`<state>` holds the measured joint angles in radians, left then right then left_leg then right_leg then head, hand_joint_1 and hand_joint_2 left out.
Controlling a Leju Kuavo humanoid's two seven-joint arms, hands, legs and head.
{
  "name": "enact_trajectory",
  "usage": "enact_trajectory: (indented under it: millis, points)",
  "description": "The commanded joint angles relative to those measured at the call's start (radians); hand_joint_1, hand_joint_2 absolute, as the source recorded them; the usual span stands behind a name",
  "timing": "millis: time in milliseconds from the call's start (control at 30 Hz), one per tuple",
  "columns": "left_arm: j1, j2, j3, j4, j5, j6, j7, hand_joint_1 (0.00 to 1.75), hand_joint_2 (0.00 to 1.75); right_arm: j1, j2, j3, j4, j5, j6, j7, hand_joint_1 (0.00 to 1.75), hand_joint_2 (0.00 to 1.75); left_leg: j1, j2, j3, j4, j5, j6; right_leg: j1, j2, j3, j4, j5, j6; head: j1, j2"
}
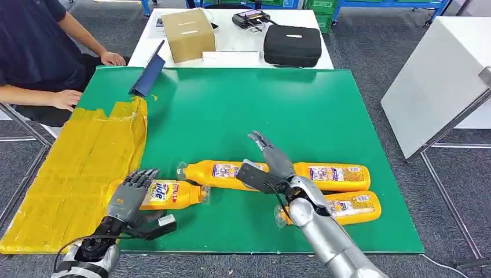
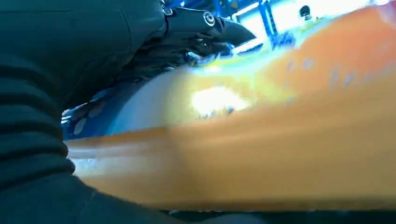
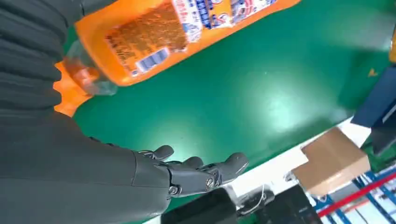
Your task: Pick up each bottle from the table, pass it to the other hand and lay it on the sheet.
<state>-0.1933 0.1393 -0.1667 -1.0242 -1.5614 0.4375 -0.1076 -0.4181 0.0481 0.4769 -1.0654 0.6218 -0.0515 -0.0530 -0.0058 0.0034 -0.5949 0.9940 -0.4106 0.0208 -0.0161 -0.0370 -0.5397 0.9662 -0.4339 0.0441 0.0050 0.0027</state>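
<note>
Four orange plastic bottles lie on their sides on the green surface (image 1: 301, 110), all toward its near edge. The leftmost orange bottle with a blue-lettered label (image 1: 171, 194) lies right at the edge of the yellow taped sheet (image 1: 75, 168), and the left hand (image 1: 128, 197) is open over its near-left end, fingers stretched out above the bottle; the left wrist view shows the orange body close under those dark fingers (image 2: 205, 28). Just to its right lies a second orange bottle (image 1: 217, 172) with its clear neck pointing left. Beyond the right arm lies a third bottle (image 1: 333, 175), and nearer, a fourth bottle (image 1: 350, 207), partly hidden by the silver forearm. The right hand (image 1: 269, 165) hovers above the gap between the second and third bottles, fingers stretched out and spread, holding nothing.

At the sheet's far corner a dark blue flat folder (image 1: 149, 72) leans. Farther off, a white table (image 1: 231, 35) carries a brown cardboard box (image 1: 188, 35) and a black zipped case (image 1: 292, 43). At the far left a person in dark clothes (image 1: 35, 52) sits with both hands beside the sheet.
</note>
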Motion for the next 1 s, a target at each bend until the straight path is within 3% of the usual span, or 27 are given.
enact_trajectory:
  millis: [33, 200, 400, 533, 967, 1000]
  points:
    - [-0.058, 0.052, -0.088, 0.147, -0.009, -0.014, 0.01, 0.0, 0.0, -0.094, 0.017, 0.054, 0.178, -0.002, 0.003, 0.005, 0.0, 1.75, 0.001, 0.002, 0.001, 0.0, 0.0, -0.002, 0.001, 0.005, 0.001, 0.0, 0.0, -0.002, 0.0, 0.0]
    - [-0.081, 0.102, -0.117, 0.205, -0.005, -0.089, 0.019, 0.0, 0.0, -0.103, 0.022, 0.078, 0.203, -0.003, 0.003, 0.013, 0.0, 1.75, 0.002, 0.002, 0.001, 0.0, 0.0, -0.003, 0.001, 0.006, 0.0, 0.0, 0.001, -0.003, 0.0, 0.0]
    - [-0.119, 0.156, -0.125, 0.235, 0.099, -0.155, -0.085, 0.0, 0.0, -0.151, 0.036, 0.114, 0.323, 0.003, 0.032, 0.021, 0.0, 1.75, 0.003, 0.004, 0.001, 0.0, 0.002, -0.006, 0.003, 0.01, -0.002, 0.001, 0.002, -0.005, 0.0, 0.0]
    - [-0.133, 0.141, -0.117, 0.175, 0.275, -0.193, -0.194, 0.0, 0.0, -0.198, 0.05, 0.161, 0.456, 0.026, 0.057, 0.035, 0.0, 1.75, 0.002, 0.004, 0.002, -0.001, 0.004, -0.006, 0.002, 0.009, -0.003, 0.004, 0.005, -0.007, 0.0, 0.0]
    - [-0.126, 0.143, -0.125, 0.163, 0.285, -0.202, -0.188, 0.0, 0.0, -0.201, 0.052, 0.164, 0.464, 0.026, 0.054, 0.031, 0.0, 1.75, 0.003, 0.001, -0.002, 0.0, 0.01, -0.011, 0.004, 0.006, -0.008, 0.008, 0.008, -0.011, 0.0, 0.0]
    - [-0.124, 0.129, -0.1, 0.156, 0.363, -0.198, -0.235, 0.0, 0.0, -0.204, 0.051, 0.174, 0.473, 0.032, 0.063, 0.039, 0.0, 1.75, 0.003, 0.0, -0.001, 0.0, 0.01, -0.011, 0.004, 0.004, -0.007, 0.008, 0.007, -0.011, 0.0, 0.0]
